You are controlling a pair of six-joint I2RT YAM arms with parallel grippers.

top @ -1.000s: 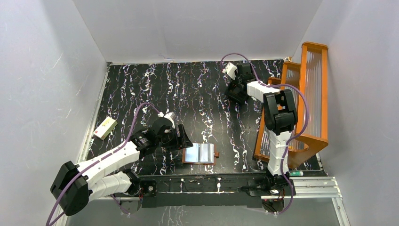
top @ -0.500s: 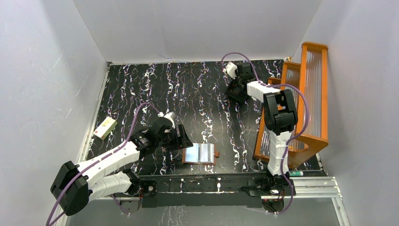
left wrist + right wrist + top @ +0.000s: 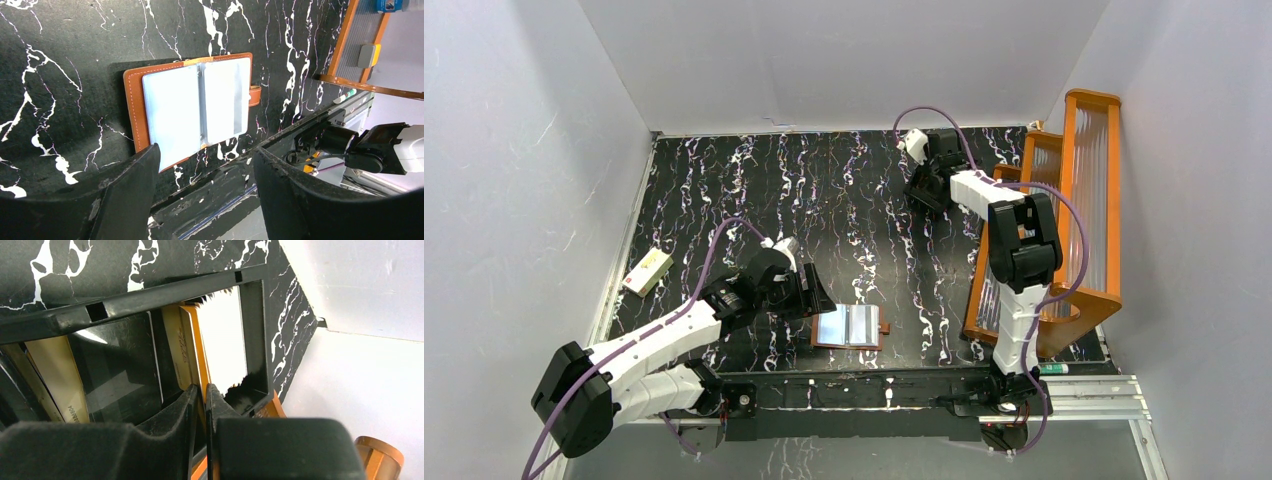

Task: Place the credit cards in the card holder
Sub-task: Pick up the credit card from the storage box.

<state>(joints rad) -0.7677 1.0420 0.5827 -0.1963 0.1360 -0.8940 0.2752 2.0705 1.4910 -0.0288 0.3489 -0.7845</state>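
Observation:
The card holder (image 3: 852, 326) lies open and flat near the table's front edge, brown leather with shiny pale pockets (image 3: 195, 110). My left gripper (image 3: 812, 292) hangs open just to its left, its jaws (image 3: 206, 155) wide apart with nothing between them. At the far right, my right gripper (image 3: 921, 195) reaches down into a black compartmented tray (image 3: 165, 290). Several credit cards stand on edge there: a thick stack of white ones (image 3: 222, 340), a yellow-orange one (image 3: 199, 347) and a gold one (image 3: 176, 340). The right gripper (image 3: 201, 388) is shut on the yellow-orange card's edge.
A cream box (image 3: 647, 271) lies by the left edge of the table. A tall wooden rack (image 3: 1074, 200) stands along the right side, close to the right arm. White walls enclose the table on three sides. Another card (image 3: 57, 375) leans in the tray's left compartment.
The right gripper's jaws have narrowed onto the yellow-orange card, and the right arm has shifted slightly toward the back. The left arm and card holder have not moved.

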